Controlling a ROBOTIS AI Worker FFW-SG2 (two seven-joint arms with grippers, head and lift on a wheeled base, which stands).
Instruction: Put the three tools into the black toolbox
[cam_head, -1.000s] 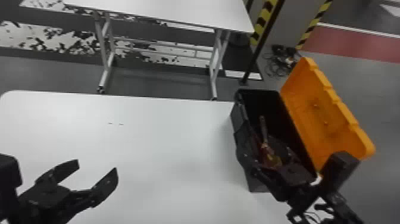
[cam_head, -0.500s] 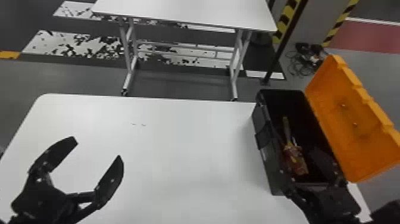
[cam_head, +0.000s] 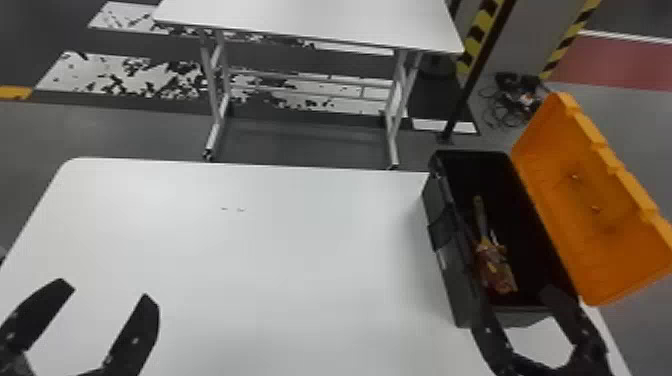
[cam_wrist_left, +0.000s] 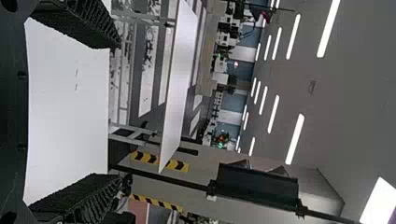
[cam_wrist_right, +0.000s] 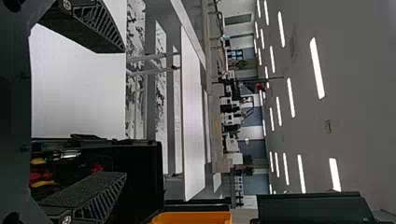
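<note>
Left gripper (cam_head: 106, 293): you have its jaws spread wide, with nothing held, above the near left part of the bench (cam_head: 300, 260).
Right gripper (cam_head: 517, 295): jaws also well apart and holding nothing, at the near end of the toolbox (cam_head: 457, 295); you cannot tell from here whether they touch it.
Tools (cam_head: 495, 270): inside the toolbox, in a cluster with red and yellow handles, along the wall on your left; a slender yellowish piece (cam_head: 480, 215) points toward the far end. They overlap, so you cannot count them surely.
Toolbox: black, open at the top, at the right side of the bench.
Lid (cam_head: 590, 200): orange, open, leaning outward to your right.
Bench: white, with two small dark marks toward its far edge.
Second table (cam_head: 310, 22): white top, metal legs, beyond the bench.
Cables (cam_head: 510, 102): dark tangle on the floor, beyond the toolbox.
</note>
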